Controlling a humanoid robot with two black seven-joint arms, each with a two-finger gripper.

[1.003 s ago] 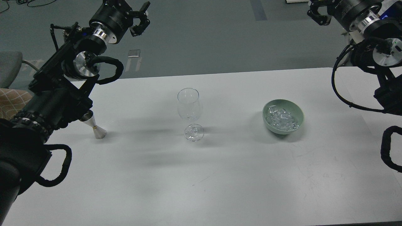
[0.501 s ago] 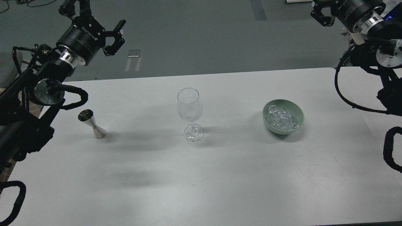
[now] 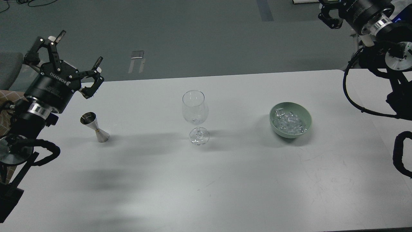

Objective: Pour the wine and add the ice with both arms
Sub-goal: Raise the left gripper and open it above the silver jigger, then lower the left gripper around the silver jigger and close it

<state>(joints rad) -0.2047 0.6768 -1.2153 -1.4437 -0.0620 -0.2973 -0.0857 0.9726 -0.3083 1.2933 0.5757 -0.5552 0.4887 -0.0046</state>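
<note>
A clear stemmed wine glass [image 3: 194,116] stands upright at the middle of the white table [image 3: 206,180]. A small steel jigger [image 3: 94,127] stands to its left; I cannot see any wine in it or in the glass. A pale green bowl [image 3: 305,116] to the right holds several ice chunks [image 3: 289,122]. My left gripper [image 3: 77,50] is open and empty, above and behind the jigger at the table's left edge. My right gripper [image 3: 328,16] is at the top right corner, partly cut off, far above the bowl; its fingers cannot be told apart.
Grey floor lies beyond the table's far edge. A grey chair [image 3: 9,69] and a patterned cushion [image 3: 4,96] stand off the left side. Black cable loops [image 3: 399,154] hang at the right edge.
My left arm has swung down and to the left, uncovering the jigger; its gripper now stands open just behind the jigger. The right arm has barely moved. Glass, jigger and bowl are unmoved.
</note>
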